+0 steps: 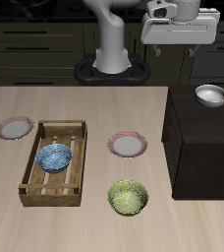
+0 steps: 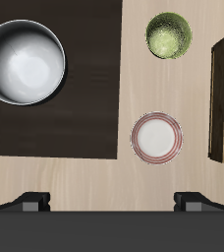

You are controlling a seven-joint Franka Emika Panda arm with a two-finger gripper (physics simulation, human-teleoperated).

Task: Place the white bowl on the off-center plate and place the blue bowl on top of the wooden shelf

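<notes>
**Setting: simulated kitchen, tabletop workstation**

Type: kitchen, computer-rendered. Evidence: dark cabinet fronts (image 1: 35, 54) with drawer and door lines along the back wall; light wood-grain table (image 1: 94, 221) in front of them. Tableware on hand: 3 small bowls, namely white bowl (image 1: 211, 94), blue bowl (image 1: 54, 157), yellow-green bowl (image 1: 128, 197); 2 pink-rimmed plates (image 1: 128, 146) (image 1: 14, 127). Storage: slatted wooden crate (image 1: 45, 192); dark wooden shelf (image 1: 197, 153). Robot arm base (image 1: 112, 54) stands at the table's back.

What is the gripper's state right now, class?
Gripper: open, holding nothing, raised above the wooden shelf and the white bowl.
</notes>
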